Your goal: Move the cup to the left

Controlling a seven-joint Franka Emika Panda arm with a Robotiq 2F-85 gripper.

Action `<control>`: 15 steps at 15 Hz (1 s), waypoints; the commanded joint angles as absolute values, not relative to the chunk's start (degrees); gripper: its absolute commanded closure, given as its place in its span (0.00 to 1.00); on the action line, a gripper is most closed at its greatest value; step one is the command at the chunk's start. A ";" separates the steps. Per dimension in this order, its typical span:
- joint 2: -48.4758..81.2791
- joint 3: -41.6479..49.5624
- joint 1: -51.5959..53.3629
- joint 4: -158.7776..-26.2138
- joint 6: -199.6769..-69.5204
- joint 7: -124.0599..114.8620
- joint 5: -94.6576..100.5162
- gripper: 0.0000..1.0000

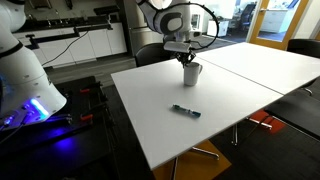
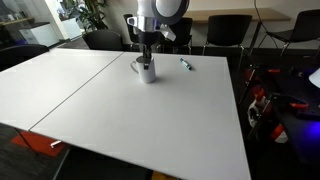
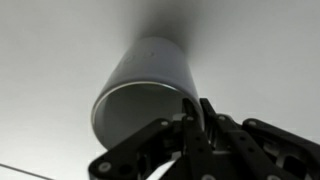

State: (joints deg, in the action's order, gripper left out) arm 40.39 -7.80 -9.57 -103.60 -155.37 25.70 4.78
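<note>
The white cup (image 1: pixel 191 74) stands on the white table (image 1: pixel 230 110), near its middle; it also shows in the other exterior view (image 2: pixel 147 71). In the wrist view the cup (image 3: pixel 140 85) is seen from above, open mouth toward the camera. My gripper (image 3: pixel 192 112) comes down from above and is shut on the cup's rim, one finger inside and one outside. The gripper shows in both exterior views (image 1: pixel 187 60) (image 2: pixel 146 59), right over the cup. I cannot tell whether the cup rests on the table or is just off it. The handle shows in both exterior views.
A dark blue marker pen (image 1: pixel 186 111) lies on the table a short way from the cup, also seen in an exterior view (image 2: pixel 186 65). Black chairs (image 2: pixel 225 30) stand along the table's edges. A second white table (image 2: pixel 60 80) adjoins at a seam.
</note>
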 commanded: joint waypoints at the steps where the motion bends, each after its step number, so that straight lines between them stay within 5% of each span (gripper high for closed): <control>1: 39.24 -8.33 -7.72 -106.30 -156.37 26.34 6.19 0.97; 15: 40.28 -12.53 -2.46 -105.57 -154.45 26.98 7.00 0.97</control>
